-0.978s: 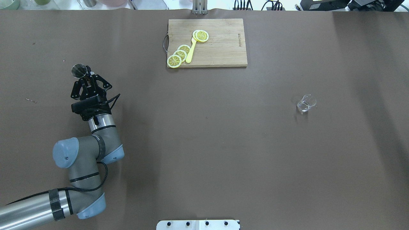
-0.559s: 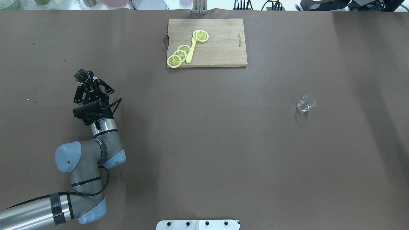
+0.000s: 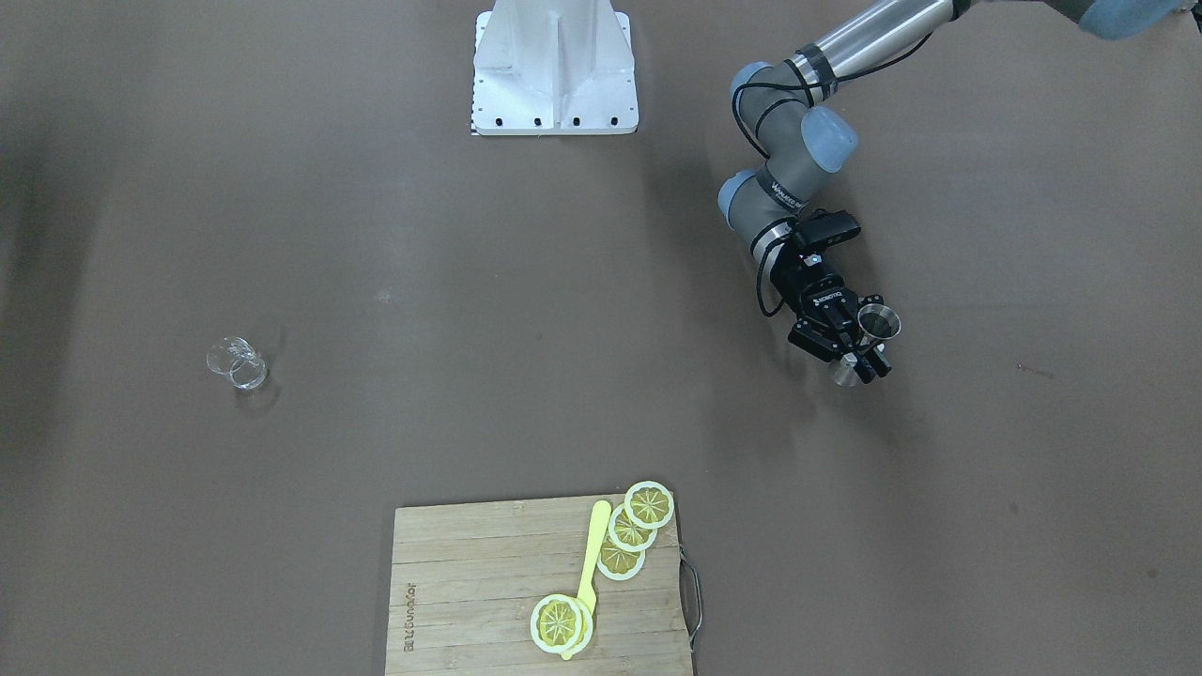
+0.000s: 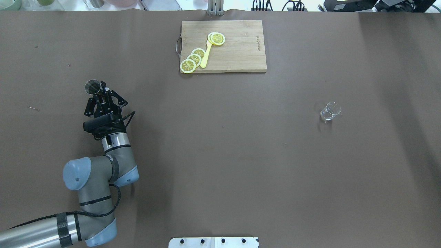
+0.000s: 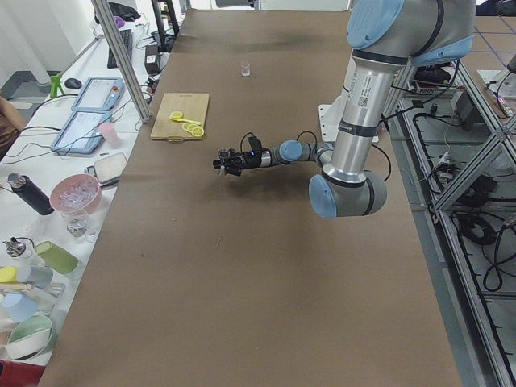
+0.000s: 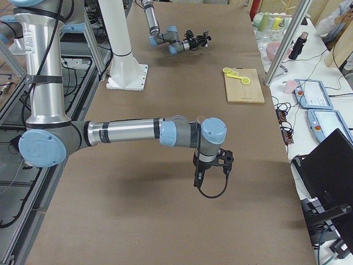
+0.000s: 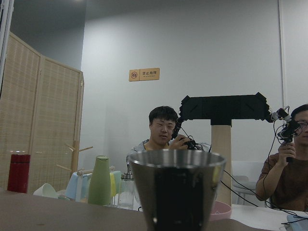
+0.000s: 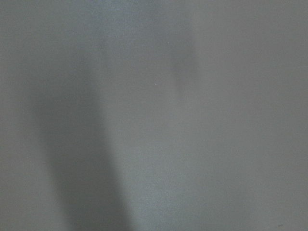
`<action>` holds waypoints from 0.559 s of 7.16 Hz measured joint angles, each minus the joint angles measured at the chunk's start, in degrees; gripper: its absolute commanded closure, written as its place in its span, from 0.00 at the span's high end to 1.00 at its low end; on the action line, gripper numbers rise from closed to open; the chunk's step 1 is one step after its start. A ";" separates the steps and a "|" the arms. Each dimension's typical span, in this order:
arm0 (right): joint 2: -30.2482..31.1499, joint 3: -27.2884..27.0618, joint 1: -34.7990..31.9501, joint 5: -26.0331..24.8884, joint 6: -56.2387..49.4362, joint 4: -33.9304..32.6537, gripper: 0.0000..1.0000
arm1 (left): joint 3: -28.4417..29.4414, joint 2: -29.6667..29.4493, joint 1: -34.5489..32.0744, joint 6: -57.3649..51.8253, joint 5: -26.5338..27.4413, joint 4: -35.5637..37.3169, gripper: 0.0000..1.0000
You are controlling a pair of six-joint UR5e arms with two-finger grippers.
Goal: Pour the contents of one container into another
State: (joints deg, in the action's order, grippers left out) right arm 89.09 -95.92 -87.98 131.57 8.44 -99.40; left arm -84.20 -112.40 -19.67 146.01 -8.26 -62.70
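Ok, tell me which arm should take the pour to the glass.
Left. The left gripper is shut on the metal cup, so it has the source container; it only needs to cross to the glass far on the robot's right. The right arm, seen only from the side, shows no container.

Left arm (image 4: 115,151) reaching forward, left gripper (image 4: 100,93) fingers clamped (around metal cup (image 4: 92,86)), right arm (image 6: 127,131) outstretched

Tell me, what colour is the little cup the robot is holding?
Shiny silver, like steel. The cup shows best in the left wrist view.
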 measured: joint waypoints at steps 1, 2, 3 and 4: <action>-0.01 0.01 0.00 0.00 0.00 0.00 1.00 | 0.00 0.00 0.20 -0.01 0.00 0.02 0.00; -0.02 0.02 0.01 0.01 0.00 0.00 1.00 | 0.00 -0.01 0.31 -0.02 0.00 0.03 0.00; -0.02 0.02 0.00 0.08 0.00 0.00 1.00 | 0.00 -0.01 0.57 -0.02 0.00 0.03 0.00; -0.03 0.03 0.01 0.15 0.02 0.00 1.00 | 0.00 0.00 0.96 -0.02 0.00 0.03 0.00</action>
State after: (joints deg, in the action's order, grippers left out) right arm 89.06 -95.89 -87.98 131.73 8.45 -99.40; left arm -84.20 -112.40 -18.71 145.99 -8.26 -62.66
